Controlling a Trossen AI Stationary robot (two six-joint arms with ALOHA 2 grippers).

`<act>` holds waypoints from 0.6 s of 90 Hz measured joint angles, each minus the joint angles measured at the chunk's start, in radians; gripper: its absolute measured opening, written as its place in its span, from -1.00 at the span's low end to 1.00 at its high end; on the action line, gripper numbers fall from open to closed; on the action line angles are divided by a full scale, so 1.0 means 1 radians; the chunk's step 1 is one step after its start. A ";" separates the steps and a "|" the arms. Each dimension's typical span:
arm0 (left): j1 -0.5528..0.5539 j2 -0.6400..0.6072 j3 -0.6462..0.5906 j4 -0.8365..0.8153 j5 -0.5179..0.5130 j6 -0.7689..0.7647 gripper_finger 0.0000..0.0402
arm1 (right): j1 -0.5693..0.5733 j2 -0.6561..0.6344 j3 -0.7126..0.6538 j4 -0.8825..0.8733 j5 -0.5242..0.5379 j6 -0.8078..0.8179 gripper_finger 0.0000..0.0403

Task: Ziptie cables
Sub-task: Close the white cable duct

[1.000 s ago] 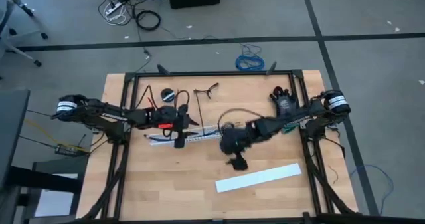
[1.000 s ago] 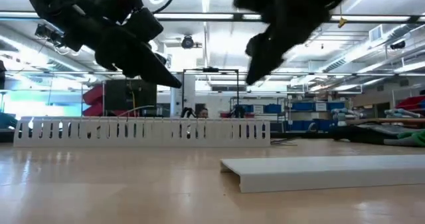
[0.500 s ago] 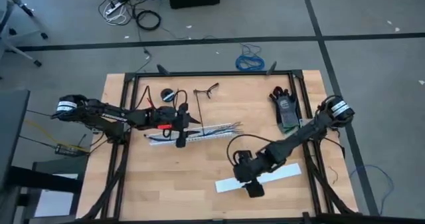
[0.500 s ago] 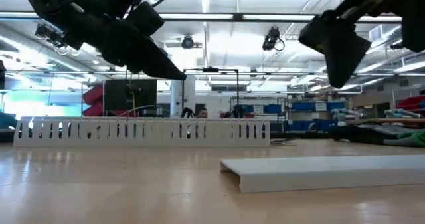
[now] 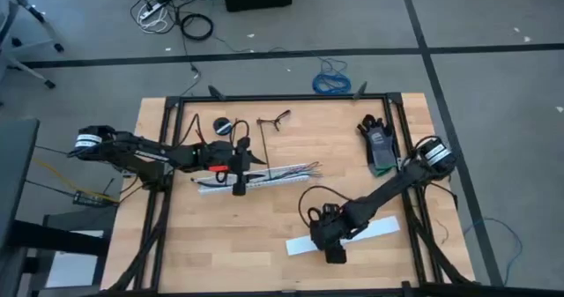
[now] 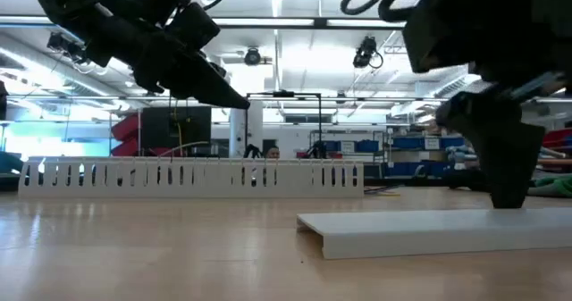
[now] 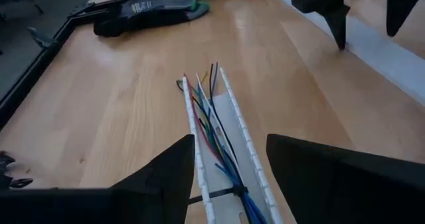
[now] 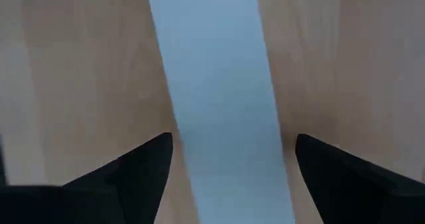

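Note:
The cables (image 7: 211, 121), several thin coloured wires, lie along the white slotted strip (image 5: 216, 184) at mid-table, their ends fanning out past its right end (image 5: 304, 167). A dark tie (image 7: 219, 195) crosses the bundle. My left gripper (image 7: 230, 139) hovers open above the strip, a finger on each side of it. My right gripper (image 5: 335, 244) is open and low over a flat white cover strip (image 5: 374, 228) near the table's front edge; its fingers stand on either side of the cover (image 8: 212, 71). My right gripper comes down on the white cover from above, near its middle, with its fingers (image 6: 505, 189) across the strip. The cover lies top (image 6: 465, 219) side up on the table. Whether the fingers touch it, I cannot tell.
A dark glove-like bundle (image 5: 379, 145) lies at the far right. A black round object (image 5: 225, 125) and small pliers (image 5: 275, 119) lie near the far edge. A black frame rail (image 5: 282, 99) borders the table. A blue coiled cable (image 5: 330, 84) lies on the floor beyond.
My right gripper has left the cables' right end at mid-table, swung toward the table's near edge, and come down over the white cover strip. The cables, the slotted strip and the cover have stayed in place.

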 joint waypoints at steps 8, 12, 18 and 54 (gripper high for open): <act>0.000 0.000 0.000 0.002 -0.004 0.000 -0.09 | 0.012 0.001 0.000 -0.004 0.025 -0.013 0.56; 0.000 0.000 0.000 0.001 -0.007 0.000 -0.09 | 0.018 0.001 0.000 -0.006 0.050 -0.021 0.56; 0.000 0.000 0.000 0.002 -0.012 0.000 -0.09 | 0.023 0.001 0.000 -0.005 0.075 -0.027 0.56; 0.000 0.000 0.000 0.001 -0.027 -0.001 -0.09 | 0.068 0.000 -0.029 -0.003 0.142 -0.020 0.53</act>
